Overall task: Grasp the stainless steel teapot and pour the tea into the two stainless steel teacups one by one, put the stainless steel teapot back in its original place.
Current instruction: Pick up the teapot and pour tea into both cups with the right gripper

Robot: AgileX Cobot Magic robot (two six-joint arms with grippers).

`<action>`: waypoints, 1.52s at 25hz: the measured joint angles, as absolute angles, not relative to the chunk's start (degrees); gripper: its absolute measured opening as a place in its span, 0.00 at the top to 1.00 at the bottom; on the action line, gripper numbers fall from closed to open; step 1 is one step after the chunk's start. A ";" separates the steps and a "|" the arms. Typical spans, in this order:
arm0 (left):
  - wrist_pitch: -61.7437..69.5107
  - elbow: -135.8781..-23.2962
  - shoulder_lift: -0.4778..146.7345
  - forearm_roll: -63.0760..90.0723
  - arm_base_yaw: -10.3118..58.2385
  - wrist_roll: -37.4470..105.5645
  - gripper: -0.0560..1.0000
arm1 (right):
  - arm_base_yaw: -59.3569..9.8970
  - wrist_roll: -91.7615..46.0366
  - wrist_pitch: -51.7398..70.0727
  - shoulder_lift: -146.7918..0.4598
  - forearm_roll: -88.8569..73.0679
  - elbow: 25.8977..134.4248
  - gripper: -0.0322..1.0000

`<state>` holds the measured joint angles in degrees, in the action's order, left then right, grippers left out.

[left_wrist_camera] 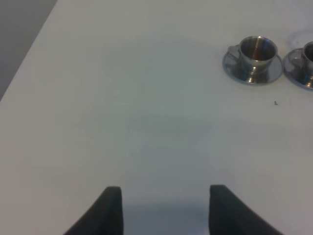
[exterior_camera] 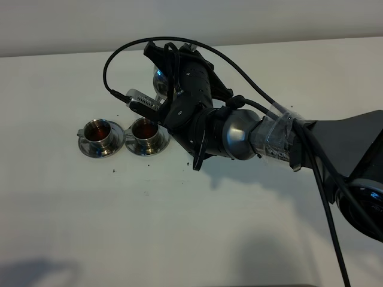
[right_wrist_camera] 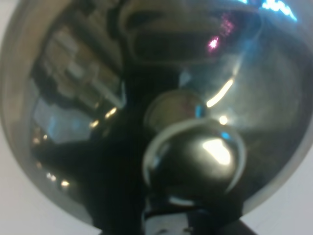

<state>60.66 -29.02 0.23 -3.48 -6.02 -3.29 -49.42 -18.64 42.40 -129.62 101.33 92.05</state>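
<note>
**Pouring stage: teapot aloft**

Stainless steel teapot (exterior_camera: 160,81): hung off the table, clasped by right gripper (exterior_camera: 151,76), close over the right teacup (exterior_camera: 145,130). Left teacup (exterior_camera: 99,133) stood just beside; both held brown tea. Left gripper (left_wrist_camera: 166,210): fingers wide, empty, well apart from cups.

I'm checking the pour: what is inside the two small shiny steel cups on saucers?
Reddish-brown liquid shows inside the left small shiny steel cup and the right small shiny steel cup. It covers both bottoms, so its depth cannot be told.
</note>
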 joint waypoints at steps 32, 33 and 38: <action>60.66 -29.02 0.23 -3.48 -6.02 -3.32 0.54 | -53.47 -13.29 51.84 -127.56 72.47 92.05 0.79; 60.66 -29.02 0.23 -3.48 -6.02 -3.32 0.54 | -53.55 -12.70 52.76 -126.45 69.82 92.05 0.79; 60.66 -29.02 0.23 -3.48 -6.02 -3.32 0.54 | -53.59 -12.02 60.10 -120.74 56.23 92.21 0.79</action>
<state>60.66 -29.02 0.23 -3.48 -6.02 -3.32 -53.59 -12.02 60.10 -120.74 56.23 92.21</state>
